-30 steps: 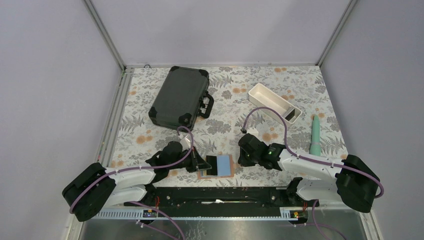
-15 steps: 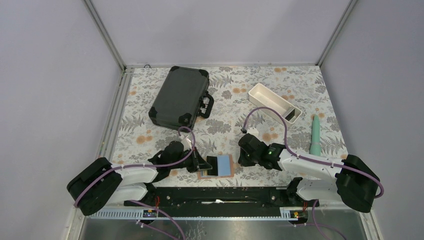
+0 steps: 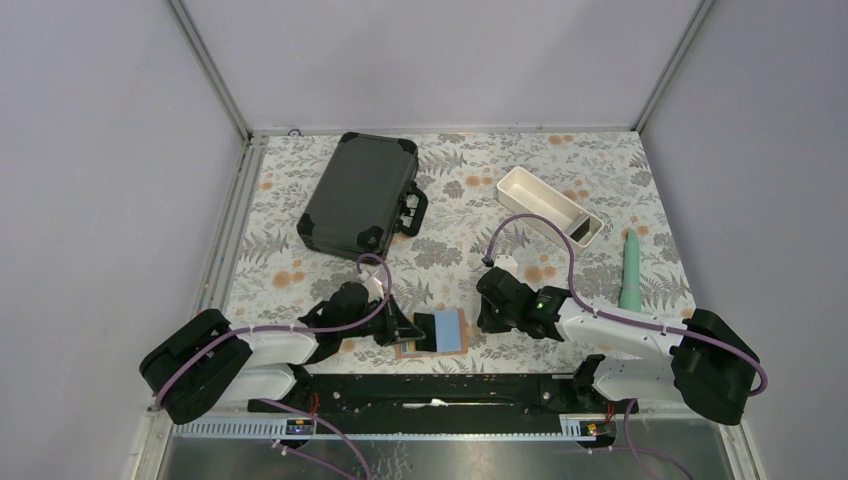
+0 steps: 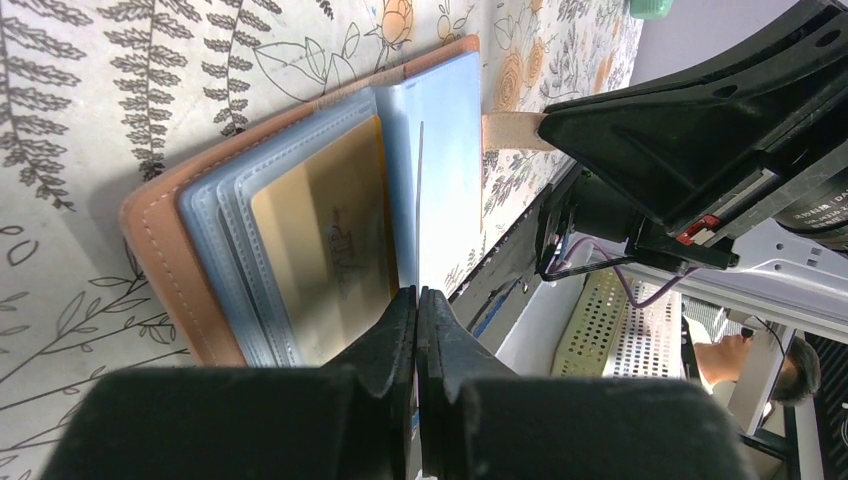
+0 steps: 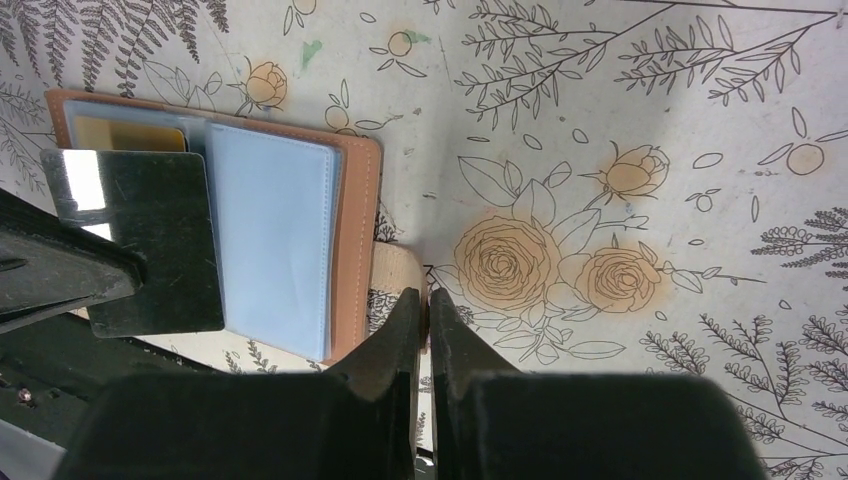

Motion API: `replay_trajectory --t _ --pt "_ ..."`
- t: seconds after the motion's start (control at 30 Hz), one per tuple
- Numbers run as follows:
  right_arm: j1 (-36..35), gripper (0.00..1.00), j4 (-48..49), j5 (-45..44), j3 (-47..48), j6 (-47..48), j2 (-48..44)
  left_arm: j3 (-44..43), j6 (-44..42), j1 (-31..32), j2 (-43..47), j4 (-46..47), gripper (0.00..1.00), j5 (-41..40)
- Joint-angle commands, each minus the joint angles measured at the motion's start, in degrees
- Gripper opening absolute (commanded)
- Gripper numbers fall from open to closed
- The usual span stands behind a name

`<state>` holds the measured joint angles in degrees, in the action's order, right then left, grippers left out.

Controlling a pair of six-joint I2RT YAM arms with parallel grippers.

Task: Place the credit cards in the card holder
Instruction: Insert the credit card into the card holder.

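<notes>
Table (image 3: 462,172) under a white cloth printed with grey ferns and orange roses, enclosed by plain lilac-grey walls with metal corner posts. At the far left, large black hard case (image 3: 360,195); at the far right, long white rectangular tray (image 3: 548,205); near the right edge, teal cylindrical object (image 3: 631,272). At the near edge, between the two arms, small tan leather-like card holder (image 3: 452,330) lying open: pale blue clear pockets, gold card (image 4: 320,250) in one of them. Left jaws pinching a plain black credit card (image 5: 150,240), over the holder's left half. Right jaws pressed nearly together on the tan strap (image 5: 387,272) at the holder's right side.
</notes>
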<state>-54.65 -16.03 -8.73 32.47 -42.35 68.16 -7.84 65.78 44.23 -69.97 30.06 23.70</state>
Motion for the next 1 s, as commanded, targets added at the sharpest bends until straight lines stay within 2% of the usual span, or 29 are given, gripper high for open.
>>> replay_trajectory --t 0.0,0.47,0.97 --pt "-0.52 0.0 -0.78 -2.24 0.33 -0.38 0.22 0.86 -0.12 -0.52 2.28 0.77 0.0 -0.36" --pt "-0.46 0.0 -1.29 -2.52 0.35 -0.51 0.1 0.65 -0.03 -1.16 1.59 0.74 0.0 0.12" --pt "-0.52 0.0 -1.87 -2.78 0.48 -0.52 0.15 0.8 2.05 -1.21 -3.32 7.76 0.0 1.73"
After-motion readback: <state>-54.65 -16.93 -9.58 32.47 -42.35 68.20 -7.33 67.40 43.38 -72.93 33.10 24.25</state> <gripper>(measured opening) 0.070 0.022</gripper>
